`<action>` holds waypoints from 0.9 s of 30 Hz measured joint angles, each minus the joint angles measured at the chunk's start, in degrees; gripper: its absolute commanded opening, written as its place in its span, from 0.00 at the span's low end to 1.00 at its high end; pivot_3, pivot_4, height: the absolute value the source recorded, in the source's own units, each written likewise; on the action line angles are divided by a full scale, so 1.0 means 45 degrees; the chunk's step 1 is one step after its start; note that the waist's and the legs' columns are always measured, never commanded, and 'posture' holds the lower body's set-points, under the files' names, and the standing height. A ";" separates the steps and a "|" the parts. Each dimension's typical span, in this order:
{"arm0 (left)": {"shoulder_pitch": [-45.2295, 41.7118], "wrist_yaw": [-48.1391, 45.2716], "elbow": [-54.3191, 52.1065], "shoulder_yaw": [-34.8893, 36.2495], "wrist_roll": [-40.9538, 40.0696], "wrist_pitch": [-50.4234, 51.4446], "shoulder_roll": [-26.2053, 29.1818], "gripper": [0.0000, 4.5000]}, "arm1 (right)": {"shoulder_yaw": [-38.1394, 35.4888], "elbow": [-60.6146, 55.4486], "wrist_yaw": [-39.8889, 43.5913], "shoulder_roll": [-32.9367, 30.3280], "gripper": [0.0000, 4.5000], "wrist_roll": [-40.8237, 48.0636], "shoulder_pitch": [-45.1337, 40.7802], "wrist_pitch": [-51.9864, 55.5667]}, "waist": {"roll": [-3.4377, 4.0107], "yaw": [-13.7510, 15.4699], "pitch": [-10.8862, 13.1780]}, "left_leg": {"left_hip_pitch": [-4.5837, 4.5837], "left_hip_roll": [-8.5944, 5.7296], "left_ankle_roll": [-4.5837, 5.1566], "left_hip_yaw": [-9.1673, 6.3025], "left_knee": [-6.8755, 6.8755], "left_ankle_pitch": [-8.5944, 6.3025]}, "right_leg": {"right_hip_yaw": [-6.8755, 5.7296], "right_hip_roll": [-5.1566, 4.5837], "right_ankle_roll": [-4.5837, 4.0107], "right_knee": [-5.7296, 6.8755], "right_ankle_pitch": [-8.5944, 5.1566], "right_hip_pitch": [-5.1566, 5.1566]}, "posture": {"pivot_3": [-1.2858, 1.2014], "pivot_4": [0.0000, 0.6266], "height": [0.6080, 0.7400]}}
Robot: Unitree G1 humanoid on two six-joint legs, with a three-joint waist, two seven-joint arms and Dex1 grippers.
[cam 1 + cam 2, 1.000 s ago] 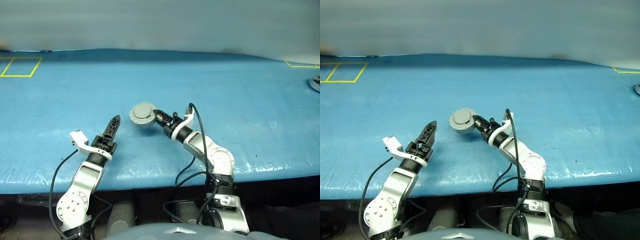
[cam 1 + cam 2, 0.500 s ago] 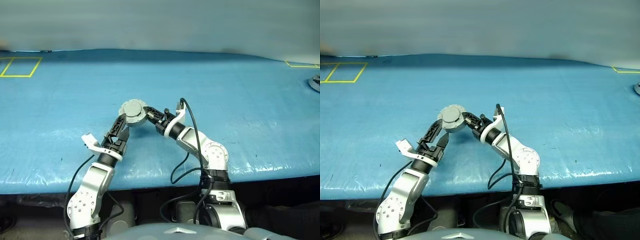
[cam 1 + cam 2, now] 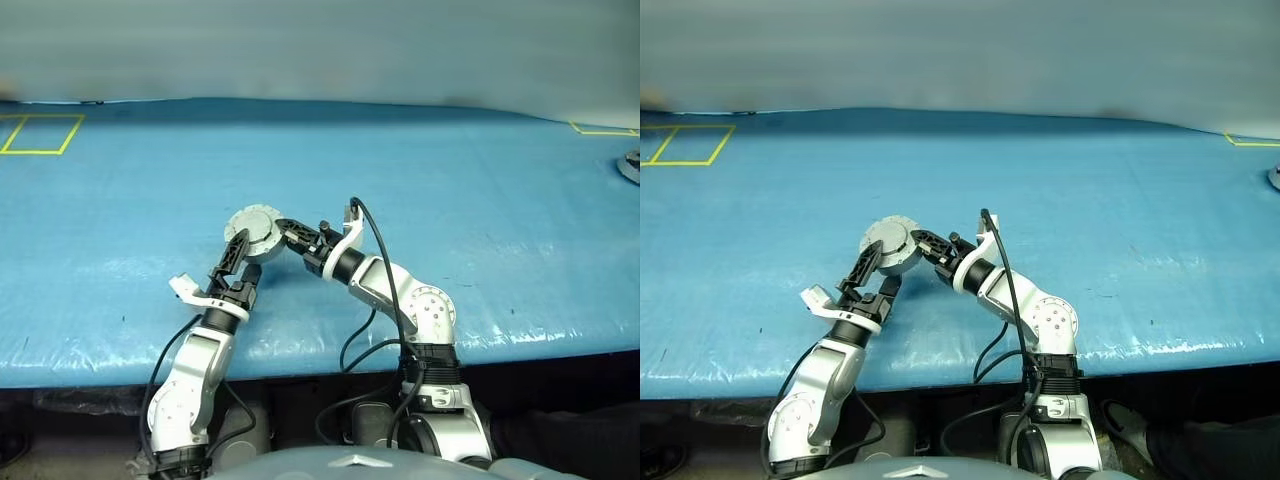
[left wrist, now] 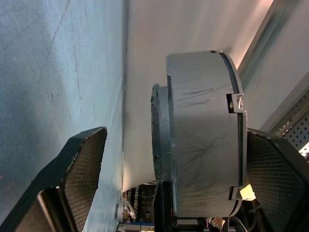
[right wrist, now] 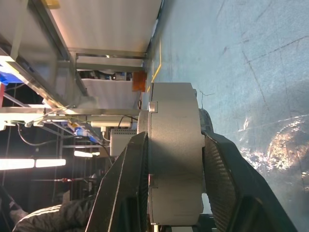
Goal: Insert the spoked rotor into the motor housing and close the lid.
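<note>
The motor housing (image 3: 252, 231) is a grey puck held above the blue table, its plain face with a raised round centre, the lid (image 3: 884, 241), turned up towards the head camera. My right gripper (image 5: 175, 137) is shut on the puck's two flat faces, reaching in from the right. My left gripper (image 3: 243, 262) comes from below left and stands open, its fingers (image 4: 82, 169) either side of the housing (image 4: 203, 135). One pad lies close against the housing's face and the other stands well off. The spoked rotor is out of view.
The blue table cover (image 3: 450, 170) spreads wide around both arms. A yellow taped square (image 3: 40, 133) marks the far left, yellow tape (image 3: 605, 128) the far right. A round grey object (image 3: 630, 166) sits at the right edge. The table's front edge runs just below the arms.
My right gripper has carried the housing to the left and a little up. My left gripper has swung right, rolled, and now straddles the housing with open fingers.
</note>
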 measured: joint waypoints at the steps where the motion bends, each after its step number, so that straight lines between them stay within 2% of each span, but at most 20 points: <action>1: -0.0008 -0.0045 0.0000 -0.0024 -0.0077 -0.0001 0.0000 1.00 | 0.0001 -0.0054 -0.0039 0.0000 0.28 0.0068 0.0004 0.0001 | 0.0000 0.0000 0.0000 | 0.0000 0.0000 0.0000 0.0000 0.0000 0.0000 | 0.0000 0.0000 -0.0001 0.0000 -0.0001 0.0000 | 0.52 0.24 1.00; 4: -0.0033 -0.0036 0.0000 -0.0086 -0.0172 -0.0026 0.0002 1.00 | 0.0002 -0.0177 -0.0169 -0.0011 0.28 0.0137 0.0028 0.0000 | 0.0000 0.0001 0.0000 | 0.0000 -0.0001 0.0000 0.0000 -0.0001 -0.0001 | 0.0001 0.0000 -0.0002 -0.0001 -0.0001 0.0000 | 0.52 0.24 1.00; 6: -0.0077 0.0018 -0.0001 -0.0109 -0.0201 -0.0114 0.0002 0.92 | 0.0026 -0.0191 -0.0209 -0.0014 0.28 0.0155 0.0037 0.0002 | 0.0000 0.0003 0.0000 | 0.0000 0.0000 0.0000 0.0000 -0.0001 0.0000 | 0.0001 0.0000 -0.0002 0.0000 -0.0001 0.0000 | 0.52 0.24 1.00; 12: -0.0357 0.0298 -0.0104 -0.0115 -0.0538 -0.0293 0.0001 0.51 | 0.0140 -0.0191 -0.0219 -0.0114 0.28 0.0160 0.0155 0.0005 | 0.0000 0.0007 0.0000 | 0.0000 -0.0002 0.0002 0.0000 0.0000 -0.0001 | 0.0002 -0.0001 -0.0002 -0.0002 -0.0001 0.0002 | 0.52 0.24 1.00; 22: -0.0475 0.0717 -0.0342 -0.0252 -0.0425 -0.0542 0.0012 0.51 | 0.0206 -0.0207 0.0112 -0.0154 0.28 -0.0051 0.0179 -0.0061 | 0.0000 0.0009 0.0000 | 0.0000 -0.0007 0.0002 -0.0001 0.0000 0.0000 | 0.0002 0.0001 -0.0001 -0.0003 -0.0001 0.0003 | 0.52 0.24 1.00; 27: -0.0878 0.1265 -0.0510 -0.0356 -0.0083 -0.0857 0.0012 0.51 | 0.0470 -0.0711 0.0720 -0.0311 0.65 -0.0250 0.0358 -0.0078 | 0.0000 0.0035 0.0000 | 0.0000 -0.0015 0.0003 -0.0001 0.0002 0.0000 | 0.0001 0.0002 0.0002 -0.0003 0.0001 0.0004 | 0.52 0.24 1.00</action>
